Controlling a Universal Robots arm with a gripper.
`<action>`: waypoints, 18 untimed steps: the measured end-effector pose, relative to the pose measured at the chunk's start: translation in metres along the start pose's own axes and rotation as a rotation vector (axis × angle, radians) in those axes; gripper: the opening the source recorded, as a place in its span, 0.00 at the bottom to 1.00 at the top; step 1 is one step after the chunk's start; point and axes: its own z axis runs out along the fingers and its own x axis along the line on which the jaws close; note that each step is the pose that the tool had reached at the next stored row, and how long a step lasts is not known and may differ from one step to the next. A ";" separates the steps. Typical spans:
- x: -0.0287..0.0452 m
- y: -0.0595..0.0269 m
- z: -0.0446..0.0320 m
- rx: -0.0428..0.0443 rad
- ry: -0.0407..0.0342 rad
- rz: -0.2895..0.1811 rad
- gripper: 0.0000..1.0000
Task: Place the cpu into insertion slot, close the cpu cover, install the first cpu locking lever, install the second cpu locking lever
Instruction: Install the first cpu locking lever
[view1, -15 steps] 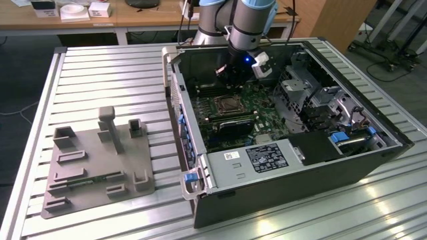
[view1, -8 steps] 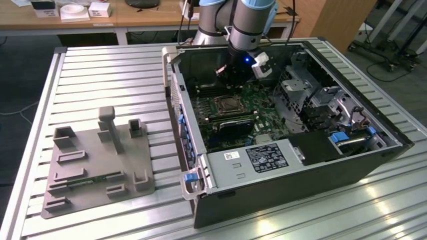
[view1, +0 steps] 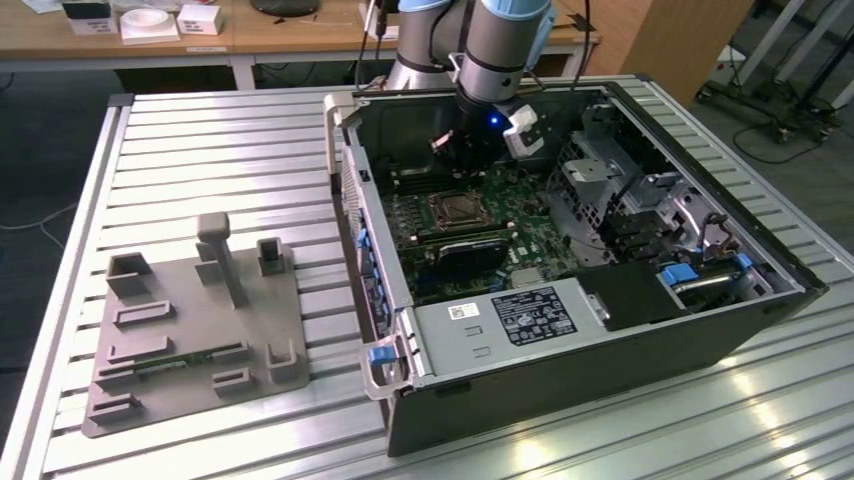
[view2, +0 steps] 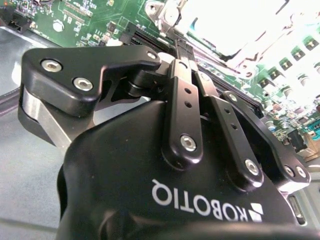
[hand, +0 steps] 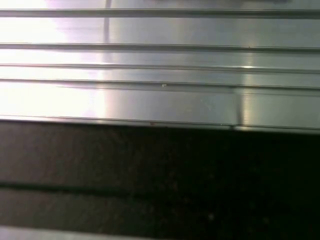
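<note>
Fingertips of the gripper (view2: 181, 45) show beyond its own black links in the second wrist view. The fingers (view2: 184, 95) look drawn together, and nothing is pinched between them. Just past them the insertion slot (view2: 235, 25) is blown out to a white glare, with only bits of silvery rim readable at its edge. I can't tell whether the cpu sits in it or how the cpu cover lies. In the exterior view the arm (view1: 501, 40) reaches down into the open computer case (view1: 601, 390). The gripper (view1: 458, 160) hangs over the far part of the green motherboard (view1: 514, 205), near the insertion slot (view1: 457, 210) but apart from it. There the slot is a small square with a silvery rim and a dark-grey centre, too small to show levers or cover. The first wrist view is blurred: ribbed aluminium table (hand: 160, 65) beside a dark band I can't identify. The case stands on the table (view1: 214, 150), with a grey fixture block (view1: 200, 330) on it at the exterior view's left.
</note>
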 end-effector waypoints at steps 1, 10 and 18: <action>0.0000 0.0000 0.0000 0.0007 0.0000 0.000 0.10; 0.0000 0.0000 0.0006 0.0186 0.0008 0.000 0.10; 0.0001 -0.0002 0.0017 0.0259 0.0013 0.000 0.10</action>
